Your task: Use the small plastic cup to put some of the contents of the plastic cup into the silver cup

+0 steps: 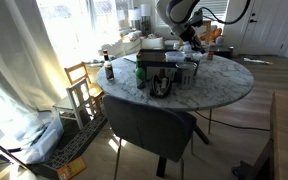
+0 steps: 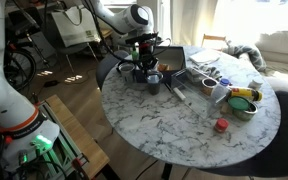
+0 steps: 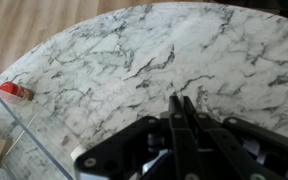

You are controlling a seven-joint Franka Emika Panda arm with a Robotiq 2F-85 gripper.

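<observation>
My gripper (image 2: 144,50) hangs above a cluster of cups at the far side of the round marble table (image 2: 174,125). It also shows in an exterior view (image 1: 190,46). In the wrist view its fingers (image 3: 181,100) are pressed together, with nothing visible between them, over bare marble. A silver cup (image 2: 155,84) stands just in front of the gripper, and a darker cup (image 2: 141,72) stands right under it. The silver cup also shows in an exterior view (image 1: 162,86). I cannot tell which item is the small plastic cup.
A dark tray (image 2: 172,58) lies behind the cups. A white cup (image 2: 219,93), a green bowl and a red cap (image 2: 221,125) sit further along. A bottle (image 1: 139,75) and a chair (image 1: 149,125) are nearby. A clear container edge (image 3: 19,130) is at the wrist view's left.
</observation>
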